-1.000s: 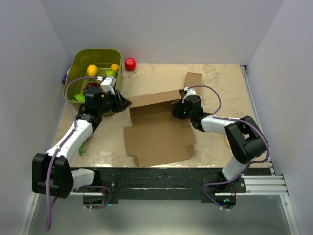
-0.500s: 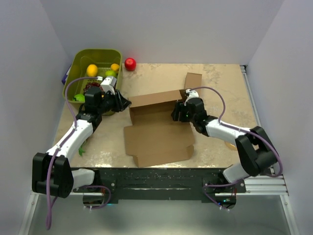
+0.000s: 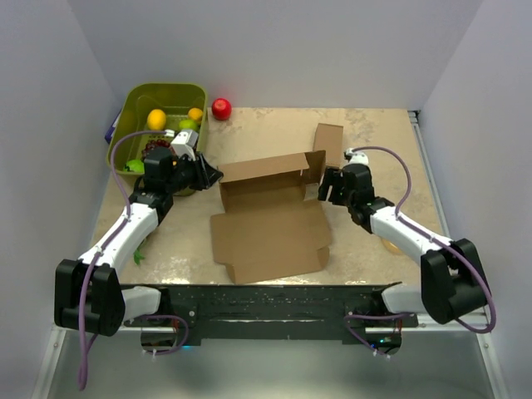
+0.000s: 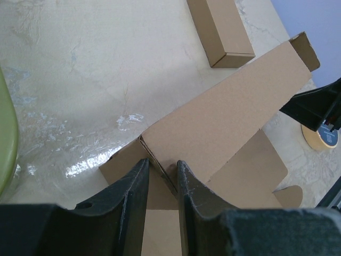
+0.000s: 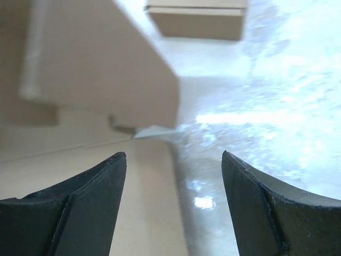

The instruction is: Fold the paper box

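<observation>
One large paper box (image 3: 270,229) lies in the middle of the table (image 3: 266,133), its base flat and its far panel standing upright. The left gripper (image 3: 212,175) pinches the left end of that panel, its fingers (image 4: 133,184) narrowed onto the cardboard corner, while the right gripper (image 3: 326,187) hangs just beside the panel's right end with its fingers (image 5: 250,197) spread wide and nothing between them. Beyond it a smaller cardboard box (image 3: 329,141) lies near the far edge, with a red apple (image 3: 221,108) and a green bin (image 3: 133,108) of fruit at far left
</observation>
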{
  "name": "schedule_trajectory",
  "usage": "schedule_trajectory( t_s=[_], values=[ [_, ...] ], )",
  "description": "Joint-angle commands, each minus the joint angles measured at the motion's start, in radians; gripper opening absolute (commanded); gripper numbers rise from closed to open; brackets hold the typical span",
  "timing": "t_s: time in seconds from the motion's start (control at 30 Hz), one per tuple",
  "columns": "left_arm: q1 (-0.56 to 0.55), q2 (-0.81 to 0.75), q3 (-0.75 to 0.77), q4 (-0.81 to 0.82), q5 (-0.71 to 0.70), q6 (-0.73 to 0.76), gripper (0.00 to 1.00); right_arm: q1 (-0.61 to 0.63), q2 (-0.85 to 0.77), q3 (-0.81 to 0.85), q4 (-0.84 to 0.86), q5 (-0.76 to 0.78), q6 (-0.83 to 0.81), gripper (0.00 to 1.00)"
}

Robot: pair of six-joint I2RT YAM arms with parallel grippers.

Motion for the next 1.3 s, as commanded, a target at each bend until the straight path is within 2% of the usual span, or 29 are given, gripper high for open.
schedule_trajectory(
  t_s=[0.0,0.13,0.3,0.4,0.43,0.57,0.67,0.8,1.1,1.27],
  values=[
    [-0.009,0.034,-0.02,-0.153,-0.056,0.057,0.31,-0.014,0.031,0.048,0.035,-0.034,-0.066,0.75],
    [-0.009,0.034,-0.02,-0.155,-0.061,0.06,0.31,-0.014,0.051,0.076,0.081,-0.122,-0.086,0.74],
    [-0.011,0.037,-0.019,-0.155,-0.061,0.058,0.31,-0.014,0.101,0.108,0.104,-0.124,-0.106,0.73],
    [-0.011,0.039,-0.02,-0.155,-0.062,0.058,0.31,-0.014,0.151,0.127,0.119,-0.124,-0.113,0.7],
    [-0.011,0.036,-0.02,-0.155,-0.061,0.058,0.31,-0.013,0.161,0.134,0.121,-0.119,-0.113,0.58],
    [-0.015,0.039,-0.016,-0.156,-0.074,0.063,0.3,-0.013,0.183,0.174,0.107,-0.123,-0.116,0.27],
    [-0.026,0.039,-0.009,-0.163,-0.096,0.07,0.3,-0.011,0.169,0.199,0.093,-0.137,-0.11,0.1],
    [-0.037,0.039,-0.006,-0.166,-0.114,0.077,0.3,-0.01,0.174,0.228,0.059,-0.165,-0.096,0.0],
    [-0.069,0.048,0.006,-0.175,-0.147,0.087,0.3,0.053,0.141,0.222,0.049,-0.209,-0.038,0.0],
    [-0.084,0.045,0.02,-0.181,-0.183,0.104,0.32,0.065,0.158,0.225,0.036,-0.137,0.019,0.0]
  ],
)
